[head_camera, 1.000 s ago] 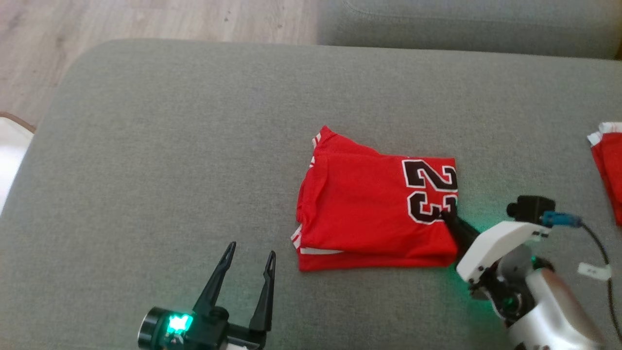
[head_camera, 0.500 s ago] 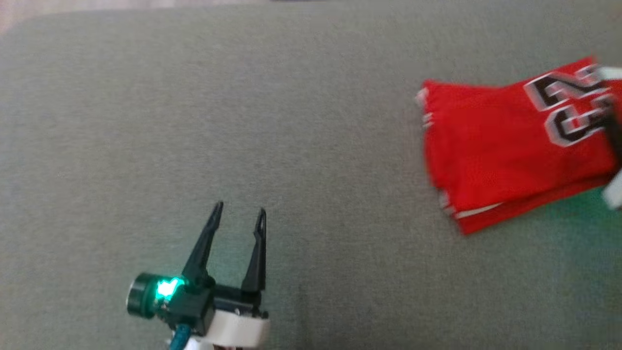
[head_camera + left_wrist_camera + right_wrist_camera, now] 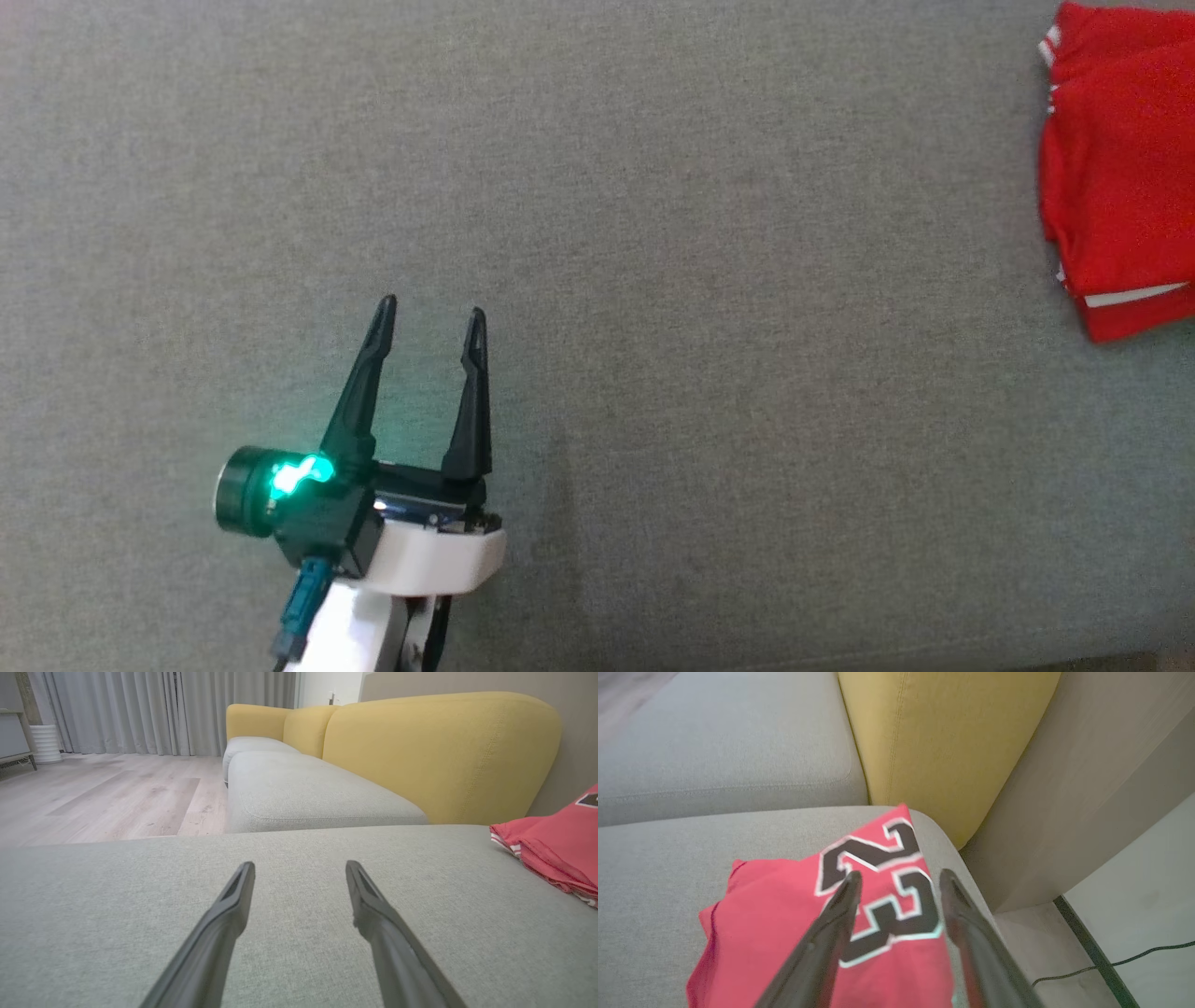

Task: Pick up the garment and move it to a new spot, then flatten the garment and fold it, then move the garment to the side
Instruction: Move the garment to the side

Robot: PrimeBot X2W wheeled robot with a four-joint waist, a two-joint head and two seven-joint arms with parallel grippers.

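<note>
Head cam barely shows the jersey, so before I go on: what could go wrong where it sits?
1. The jersey lies at the rounded corner of the grey cushion, beside the drop to the floor; a nudge might slide it off.
2. The open right claw is over it; dragging its fingers across could undo the fold.

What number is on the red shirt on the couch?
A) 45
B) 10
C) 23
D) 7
C: in the right wrist view, the red shirt has big black digits with white edges that read 23.
</note>
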